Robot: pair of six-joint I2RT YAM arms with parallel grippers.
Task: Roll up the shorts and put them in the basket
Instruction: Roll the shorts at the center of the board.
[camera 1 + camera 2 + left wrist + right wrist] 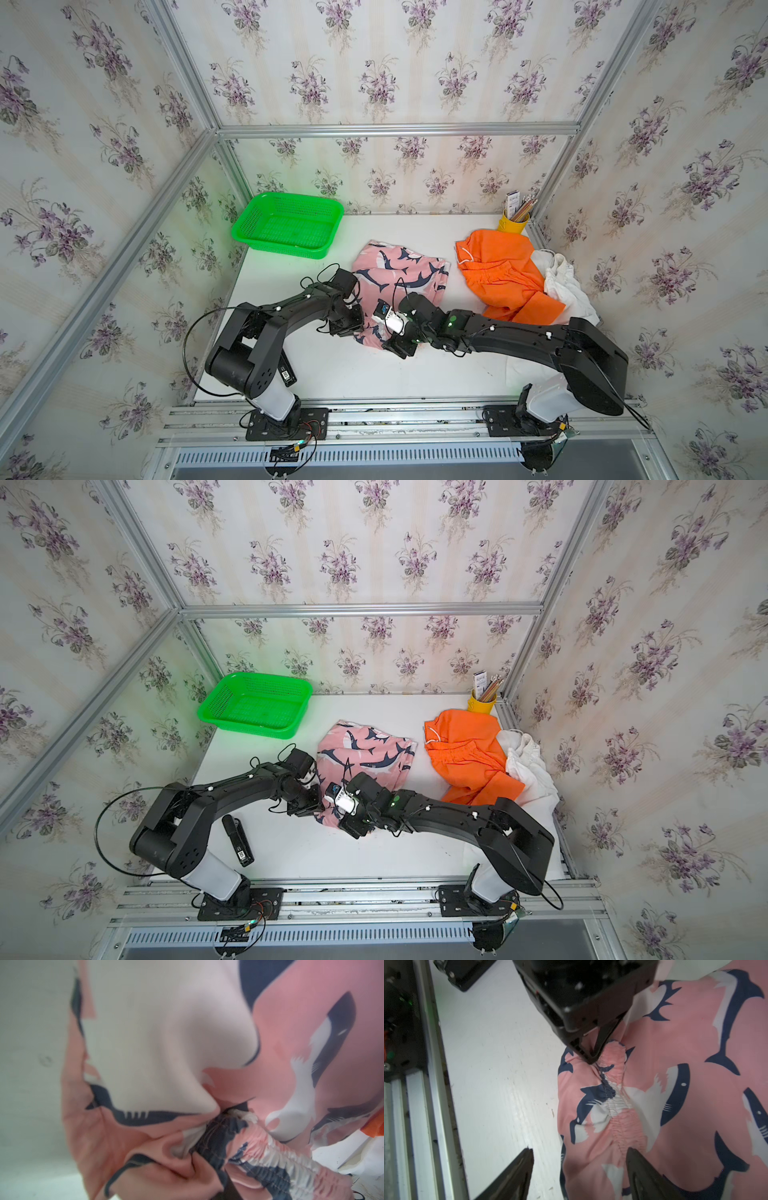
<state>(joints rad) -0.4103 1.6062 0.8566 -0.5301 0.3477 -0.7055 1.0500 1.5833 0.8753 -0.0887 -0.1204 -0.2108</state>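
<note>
Far left on white worktop (353,374): green mesh basket (286,226). Nearer, beside left arm base: small black labelled gadget (237,840), type unclear.

Mid-worktop: pink shark-print shorts (399,266), crumpled, not rolled, near end bunched btwn the two arms. Left hand (592,1057) pressed together on the gathered elastic waistband, pinching a tuck of it. Plain in right wrist view; left wrist view shows only cloth up close. Right hand (579,1169) spread wide, holding nothing, one finger over bare worktop, other over the cloth edge, further along same waistband.

Right of that, apart from pink pair: orange shorts (498,270), loose & rumpled, white drawcord showing, partly over white shorts (565,286) heaped by right wall. Behind, far right corner: yellow cup of pencils (514,222), just beside orange cloth.

Handling, by the look: thin, light, limp fabric, prob a bit slick. No stiffness, so likely to sag & slide if gripped at one spot only. Best hold = elastic waistband, thickest & grippiest part. Take it at 2 spots well apart, pull flat, then roll toward hems. Single-layer leg cloth likely to slip out. Mind drawcords snagging
</note>
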